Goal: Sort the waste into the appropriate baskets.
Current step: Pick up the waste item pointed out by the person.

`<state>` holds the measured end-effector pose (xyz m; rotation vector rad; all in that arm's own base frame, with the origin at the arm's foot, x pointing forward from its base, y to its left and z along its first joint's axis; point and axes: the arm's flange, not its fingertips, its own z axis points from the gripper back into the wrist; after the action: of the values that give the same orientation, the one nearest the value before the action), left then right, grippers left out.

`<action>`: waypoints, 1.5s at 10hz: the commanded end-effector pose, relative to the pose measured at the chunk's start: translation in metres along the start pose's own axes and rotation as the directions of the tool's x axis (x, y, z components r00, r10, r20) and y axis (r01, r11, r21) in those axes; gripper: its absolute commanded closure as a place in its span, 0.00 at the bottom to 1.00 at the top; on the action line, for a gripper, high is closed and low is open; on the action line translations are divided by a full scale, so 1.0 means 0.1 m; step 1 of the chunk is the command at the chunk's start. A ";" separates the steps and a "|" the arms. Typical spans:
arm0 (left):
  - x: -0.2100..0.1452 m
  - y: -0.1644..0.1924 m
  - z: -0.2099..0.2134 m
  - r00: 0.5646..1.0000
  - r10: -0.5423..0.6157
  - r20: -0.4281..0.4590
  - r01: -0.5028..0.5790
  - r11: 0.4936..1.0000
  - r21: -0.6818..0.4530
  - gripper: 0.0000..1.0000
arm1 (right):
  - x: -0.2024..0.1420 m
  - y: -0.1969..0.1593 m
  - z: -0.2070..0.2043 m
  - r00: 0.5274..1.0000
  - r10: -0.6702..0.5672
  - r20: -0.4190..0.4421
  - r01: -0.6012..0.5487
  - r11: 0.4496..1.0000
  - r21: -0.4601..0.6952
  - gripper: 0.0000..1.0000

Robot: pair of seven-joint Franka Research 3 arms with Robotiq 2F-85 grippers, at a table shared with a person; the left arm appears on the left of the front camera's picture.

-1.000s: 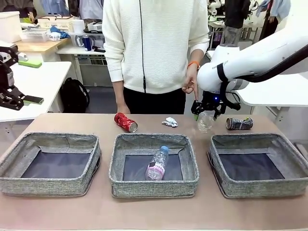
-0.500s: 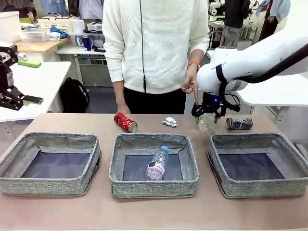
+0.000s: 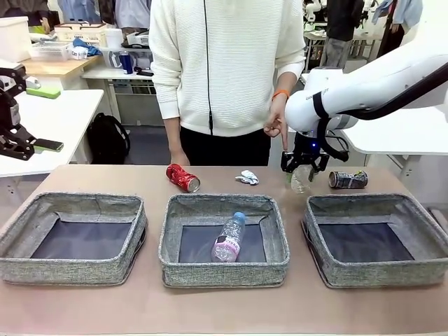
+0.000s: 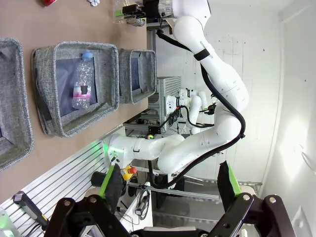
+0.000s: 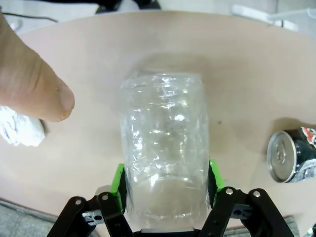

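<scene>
My right gripper (image 3: pixel 302 168) is at the table's far right, shut on the clear label-less bottle (image 3: pixel 301 180). In the right wrist view its green pads (image 5: pixel 119 186) press both sides of that bottle (image 5: pixel 165 143). A dark blue can (image 3: pixel 348 180) lies just right of it, a small white paper wad (image 3: pixel 247 177) to its left, and a red can (image 3: pixel 183 178) farther left. The pink-label bottle (image 3: pixel 228 239) lies in the middle basket (image 3: pixel 224 271). The left basket (image 3: pixel 70 269) and right basket (image 3: pixel 378 274) hold nothing. My left gripper (image 4: pixel 168 177) is open, high above the table.
A person stands at the far side, one hand (image 3: pixel 276 124) hanging just left of my right arm; a fingertip (image 5: pixel 34 84) looms close to the bottle in the right wrist view. Bare table runs in front of the baskets.
The right gripper's jaws have closed onto the clear label-less bottle. The gripper has barely shifted, and nothing else on the table has moved.
</scene>
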<state>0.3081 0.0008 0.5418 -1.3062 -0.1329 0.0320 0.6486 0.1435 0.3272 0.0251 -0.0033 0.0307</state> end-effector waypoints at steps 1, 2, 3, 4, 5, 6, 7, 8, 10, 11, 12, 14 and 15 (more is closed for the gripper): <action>-0.02 0.00 0.01 1.000 -0.011 -0.009 0.011 1.000 0.006 0.00 | 0.04 0.00 -0.01 1.000 -0.017 -0.005 0.017 0.998 -0.060 0.60; -0.02 0.00 0.01 1.000 -0.011 -0.009 0.011 1.000 0.006 0.00 | 0.05 -0.01 -0.01 1.000 -0.022 -0.013 0.021 0.997 -0.069 0.42; -0.02 0.00 0.01 1.000 -0.011 -0.009 0.011 1.000 0.006 0.00 | 0.05 -0.02 -0.01 0.999 -0.031 -0.021 0.030 0.997 -0.072 0.80; -0.02 0.00 0.01 1.000 -0.011 -0.009 0.011 1.000 0.006 0.00 | 0.06 -0.04 0.00 0.998 -0.049 -0.033 0.046 0.996 -0.078 0.62; -0.02 0.00 0.01 1.000 -0.011 -0.009 0.011 1.000 0.006 0.00 | 0.07 -0.07 0.01 0.997 -0.058 -0.041 0.055 0.997 -0.052 1.00; -0.02 0.00 0.01 1.000 -0.011 -0.009 0.011 1.000 0.006 0.00 | 0.07 -0.12 0.04 0.994 -0.092 -0.062 0.090 0.996 -0.023 1.00; -0.02 0.00 0.01 1.000 -0.011 -0.009 0.011 1.000 0.006 0.00 | 0.06 -0.17 0.06 0.990 -0.123 -0.069 0.121 0.992 -0.026 1.00; -0.02 0.00 0.01 1.000 -0.011 -0.009 0.011 1.000 0.006 0.00 | 0.04 -0.21 0.11 0.989 -0.136 -0.064 0.136 0.991 -0.019 1.00; -0.02 0.00 0.01 1.000 -0.011 -0.009 0.011 1.000 0.006 0.00 | -0.04 -0.31 0.34 0.983 -0.182 -0.024 0.183 0.983 0.027 1.00; -0.02 0.00 0.01 1.000 -0.011 -0.009 0.011 1.000 0.006 0.00 | -0.11 -0.34 0.52 0.980 -0.197 0.010 0.197 0.979 0.050 1.00; -0.02 0.00 0.01 1.000 -0.011 -0.009 0.011 1.000 0.006 0.00 | -0.23 -0.35 0.74 0.976 -0.213 0.048 0.209 0.975 0.073 1.00; -0.02 0.00 0.01 1.000 -0.011 -0.009 0.011 1.000 0.006 0.00 | -0.67 -0.23 1.32 0.958 -0.254 0.130 0.251 0.967 0.044 1.00; -0.02 0.00 0.01 1.000 -0.011 -0.009 0.011 1.000 0.006 0.00 | -1.09 -0.11 1.64 0.960 -0.238 0.146 0.235 0.971 0.036 1.00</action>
<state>0.3079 0.0007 0.5422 -1.3058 -0.1333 0.0309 0.5929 0.1151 0.4752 0.0850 -0.1155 -0.1835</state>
